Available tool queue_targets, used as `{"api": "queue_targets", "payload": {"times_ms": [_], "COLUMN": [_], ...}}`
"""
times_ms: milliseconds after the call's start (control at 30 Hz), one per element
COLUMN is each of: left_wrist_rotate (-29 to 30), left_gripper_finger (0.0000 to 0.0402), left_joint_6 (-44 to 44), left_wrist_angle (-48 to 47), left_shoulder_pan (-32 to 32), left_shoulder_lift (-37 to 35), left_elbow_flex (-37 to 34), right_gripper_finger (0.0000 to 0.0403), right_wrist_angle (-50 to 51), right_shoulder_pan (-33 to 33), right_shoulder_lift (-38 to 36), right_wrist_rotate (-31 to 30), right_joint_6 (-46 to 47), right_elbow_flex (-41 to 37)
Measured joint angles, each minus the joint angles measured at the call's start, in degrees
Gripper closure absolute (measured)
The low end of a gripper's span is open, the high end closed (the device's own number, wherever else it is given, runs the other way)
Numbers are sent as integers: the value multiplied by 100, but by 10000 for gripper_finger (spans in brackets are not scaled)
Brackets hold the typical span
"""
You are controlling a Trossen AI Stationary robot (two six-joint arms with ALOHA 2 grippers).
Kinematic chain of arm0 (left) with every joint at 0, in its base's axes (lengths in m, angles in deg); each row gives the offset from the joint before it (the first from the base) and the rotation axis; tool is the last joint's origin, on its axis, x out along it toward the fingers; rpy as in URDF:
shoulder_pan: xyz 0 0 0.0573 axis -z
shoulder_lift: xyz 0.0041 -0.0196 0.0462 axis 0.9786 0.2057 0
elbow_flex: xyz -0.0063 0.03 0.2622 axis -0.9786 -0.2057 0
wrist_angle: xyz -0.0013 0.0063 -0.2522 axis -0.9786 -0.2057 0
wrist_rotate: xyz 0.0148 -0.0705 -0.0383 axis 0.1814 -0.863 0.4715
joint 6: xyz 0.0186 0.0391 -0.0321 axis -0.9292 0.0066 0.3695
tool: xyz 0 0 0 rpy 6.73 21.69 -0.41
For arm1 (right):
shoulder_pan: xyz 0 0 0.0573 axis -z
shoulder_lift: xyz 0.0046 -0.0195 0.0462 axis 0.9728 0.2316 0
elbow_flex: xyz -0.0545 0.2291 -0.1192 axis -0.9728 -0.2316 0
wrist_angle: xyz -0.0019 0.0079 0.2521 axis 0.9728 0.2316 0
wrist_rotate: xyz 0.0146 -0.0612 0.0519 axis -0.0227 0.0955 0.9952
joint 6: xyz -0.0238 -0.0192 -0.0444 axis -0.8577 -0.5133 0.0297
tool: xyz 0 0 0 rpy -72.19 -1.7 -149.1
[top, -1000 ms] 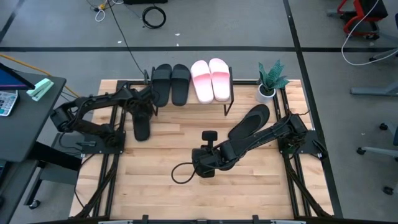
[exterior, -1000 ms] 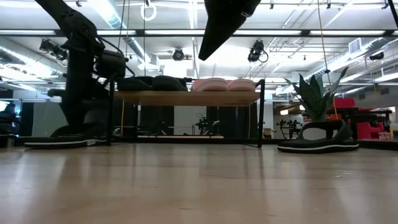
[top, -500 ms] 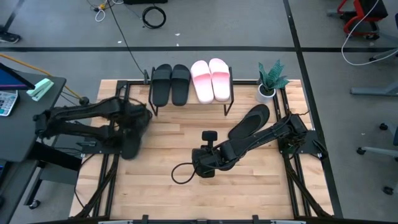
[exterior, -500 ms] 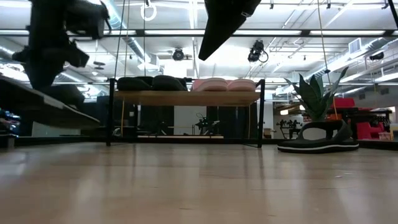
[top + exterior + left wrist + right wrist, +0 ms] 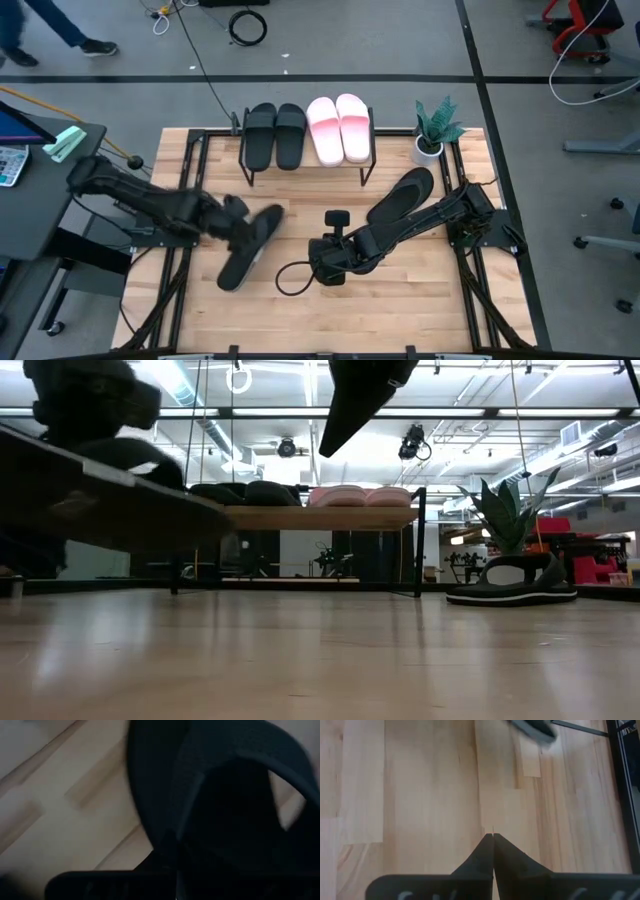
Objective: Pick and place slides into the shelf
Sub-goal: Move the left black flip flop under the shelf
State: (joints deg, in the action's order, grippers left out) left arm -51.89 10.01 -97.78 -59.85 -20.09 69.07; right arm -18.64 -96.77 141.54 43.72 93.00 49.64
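Observation:
In the high view my left gripper [image 5: 237,216] is shut on a black slide [image 5: 248,250], which hangs slanted above the table's left middle. The low view shows that slide [image 5: 100,495] blurred and off the table. My right gripper [image 5: 492,836] hovers shut and bare above the table's middle [image 5: 322,266]. A second black slide [image 5: 400,195] lies sole-down on the table under the right arm. The shelf [image 5: 366,150] at the far edge carries two black slides [image 5: 275,135] and two pink slides [image 5: 338,128] on its top plank. My left gripper pinches the black slide at the edge of its wide strap [image 5: 182,827], near where the strap meets the sole. The fingers come from above, slanting down. The slide is lifted clear of the table and tilted; how far back it reaches cannot be seen.
A potted plant [image 5: 435,125] stands at the far right corner beside the shelf. A loop of black cable [image 5: 290,276] hangs by the right gripper. Bare wooden tabletop [image 5: 400,300] stretches across the near half.
My left gripper has swung from beside the shelf's left end toward the near edge and the table's middle, rising and turning as it went. The black slide it holds has come up off the table and now hangs slanted in the air.

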Motion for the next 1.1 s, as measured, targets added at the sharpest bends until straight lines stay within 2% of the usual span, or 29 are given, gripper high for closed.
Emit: {"api": "queue_targets", "payload": {"times_ms": [200, 300, 433, 600, 933, 1100], "left_wrist_rotate": [518, 855, 1001, 1188, 1188, 655], "left_gripper_finger": [397, 391, 393, 391, 306, 274], "left_joint_6": [-62, -180, -255, -613, -700, -785], "left_wrist_angle": [926, 1076, 1089, 1181, 1258, 1262], "left_shoulder_pan": [91, -157, -736, -1363, -1820, -1697], "left_shoulder_lift": [1179, 1720, 2108, 2183, 2181, 2181], "left_elbow_flex": [0, 0, 0, 0, 0, 0], "right_gripper_finger": [393, 395, 396, 393, 393, 394], "right_wrist_angle": [-10, -16, -9, -8, -3, -2], "right_shoulder_pan": [0, 0, -10, -29, -26, -26], "right_shoulder_lift": [0, 0, 0, 0, 0, 0], "right_wrist_rotate": [0, 0, 0, 2, 1, 2], "right_joint_6": [12, 54, 152, 149, 145, 143], "right_elbow_flex": [0, 0, 0, 0, 0, 0]}}
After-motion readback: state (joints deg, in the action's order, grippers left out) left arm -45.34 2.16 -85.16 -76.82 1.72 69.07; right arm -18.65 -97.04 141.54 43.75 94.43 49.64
